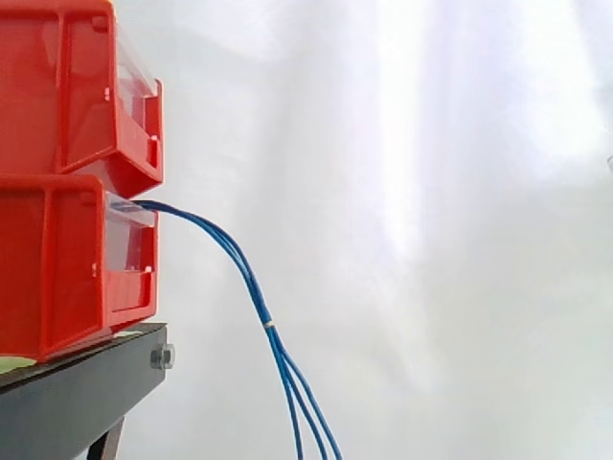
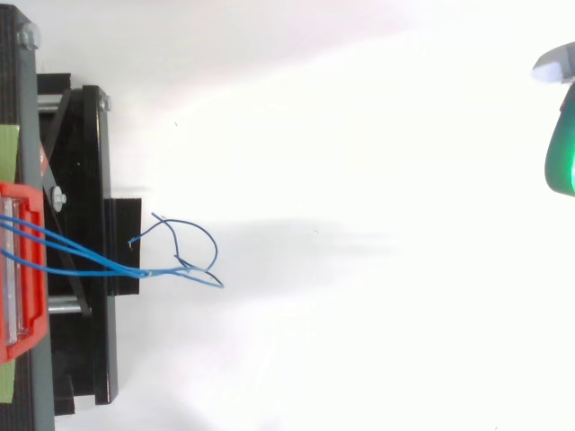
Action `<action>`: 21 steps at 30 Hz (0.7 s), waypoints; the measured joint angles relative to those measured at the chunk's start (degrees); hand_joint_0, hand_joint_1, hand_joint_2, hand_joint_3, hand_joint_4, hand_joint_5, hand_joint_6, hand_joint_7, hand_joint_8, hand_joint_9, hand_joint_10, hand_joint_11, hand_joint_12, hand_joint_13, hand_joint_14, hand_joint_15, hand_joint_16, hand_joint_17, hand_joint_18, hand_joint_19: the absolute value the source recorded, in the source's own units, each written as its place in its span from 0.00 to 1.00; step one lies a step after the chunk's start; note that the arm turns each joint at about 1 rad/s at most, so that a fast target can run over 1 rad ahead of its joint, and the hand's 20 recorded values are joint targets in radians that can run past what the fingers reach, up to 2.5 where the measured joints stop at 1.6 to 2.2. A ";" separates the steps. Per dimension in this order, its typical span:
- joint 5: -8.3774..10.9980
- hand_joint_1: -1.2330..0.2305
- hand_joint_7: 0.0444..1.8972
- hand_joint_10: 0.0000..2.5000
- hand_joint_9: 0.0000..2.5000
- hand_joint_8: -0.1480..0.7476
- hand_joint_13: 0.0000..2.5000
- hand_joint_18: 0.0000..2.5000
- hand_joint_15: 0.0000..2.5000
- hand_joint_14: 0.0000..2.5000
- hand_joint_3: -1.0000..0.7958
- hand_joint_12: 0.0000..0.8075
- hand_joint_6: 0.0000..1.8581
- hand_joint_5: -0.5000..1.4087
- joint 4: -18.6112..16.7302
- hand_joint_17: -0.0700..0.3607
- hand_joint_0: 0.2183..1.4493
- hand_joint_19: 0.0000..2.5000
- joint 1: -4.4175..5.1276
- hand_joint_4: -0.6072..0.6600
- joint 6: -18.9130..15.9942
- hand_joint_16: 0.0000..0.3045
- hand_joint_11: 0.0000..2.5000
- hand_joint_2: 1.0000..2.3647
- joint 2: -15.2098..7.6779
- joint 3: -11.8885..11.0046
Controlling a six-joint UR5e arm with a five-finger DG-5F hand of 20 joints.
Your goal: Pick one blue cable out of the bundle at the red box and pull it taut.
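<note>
Item 1, hand [image 2: 561, 157]: you find it at the right edge of the top view, lit green. Too little of it is in frame, so you cannot tell whether it is released or clenched, but it is not grasping any cable. It touches nothing.

Item 2, blue cable bundle [image 1: 251, 278]: it lies well apart from the hand, across bare white ground to the hand's left in the top view. In the side view it leaves the top front of the lower red bin [image 1: 57, 268], droops in a slack curve, passes through a pale band [image 1: 269, 326], then splays into separate strands running out of the bottom edge. From above, your loose ends [image 2: 193, 247] curl in loops just past the black stand [image 1: 77, 393].

Item 3, upper red bin [image 1: 67, 86]: stacked directly on the lower one; both sit on the stand.

Item 4, white curtain [image 1: 431, 240]: behind everything.
</note>
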State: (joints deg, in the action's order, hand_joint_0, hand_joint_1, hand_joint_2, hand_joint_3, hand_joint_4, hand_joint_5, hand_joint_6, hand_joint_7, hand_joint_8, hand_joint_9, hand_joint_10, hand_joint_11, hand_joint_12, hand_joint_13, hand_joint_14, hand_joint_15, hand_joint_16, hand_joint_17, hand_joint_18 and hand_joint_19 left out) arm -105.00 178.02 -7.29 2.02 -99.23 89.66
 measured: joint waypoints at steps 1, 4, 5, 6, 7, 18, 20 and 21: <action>-0.01 0.45 0.38 0.00 0.22 0.57 0.07 0.04 0.02 0.00 0.28 0.49 0.27 0.15 -0.05 0.48 0.26 0.06 0.02 0.74 0.00 0.20 0.21 0.00 0.00 0.00; -0.02 0.45 0.38 0.00 0.22 0.57 0.07 0.04 0.02 0.00 0.28 0.49 0.27 0.15 -0.29 0.48 0.25 0.05 0.05 0.74 0.00 0.20 0.21 0.00 0.00 0.00; -0.03 0.45 0.38 0.00 0.22 0.56 0.07 0.04 0.02 0.00 0.28 0.49 0.27 0.15 -0.43 0.48 0.25 0.06 0.06 0.74 0.00 0.20 0.21 0.00 0.00 0.01; -0.03 0.45 0.38 0.00 0.22 0.56 0.07 0.04 0.02 0.00 0.28 0.49 0.27 0.15 -0.55 0.48 0.26 0.05 0.06 0.74 0.00 0.20 0.21 0.00 0.00 0.01; -0.03 0.45 0.38 0.00 0.22 0.57 0.07 0.04 0.02 0.00 0.28 0.49 0.27 0.15 -0.65 0.48 0.26 0.06 0.07 0.74 0.00 0.20 0.20 0.00 0.00 0.01; -0.01 0.43 0.38 0.00 0.23 0.57 0.08 0.07 0.01 0.00 0.28 0.49 0.27 0.15 -1.67 0.49 0.26 0.04 0.26 0.74 0.36 0.20 0.19 0.00 0.00 0.03; 0.03 0.45 0.38 0.00 0.22 0.56 0.07 0.05 0.02 0.00 0.28 0.49 0.27 0.15 -1.92 0.48 0.26 0.05 0.30 0.74 0.79 0.20 0.21 0.00 0.00 0.05; 0.03 0.45 0.38 0.00 0.22 0.56 0.07 0.05 0.02 0.00 0.28 0.49 0.27 0.15 -2.02 0.48 0.26 0.06 0.31 0.74 1.05 0.20 0.20 0.00 0.00 0.05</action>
State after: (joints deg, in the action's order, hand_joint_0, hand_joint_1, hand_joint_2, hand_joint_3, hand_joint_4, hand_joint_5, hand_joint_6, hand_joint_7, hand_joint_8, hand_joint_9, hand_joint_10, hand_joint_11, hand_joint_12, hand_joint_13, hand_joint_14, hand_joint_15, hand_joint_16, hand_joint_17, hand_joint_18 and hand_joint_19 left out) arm -104.97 176.00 -6.98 3.07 -99.23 89.71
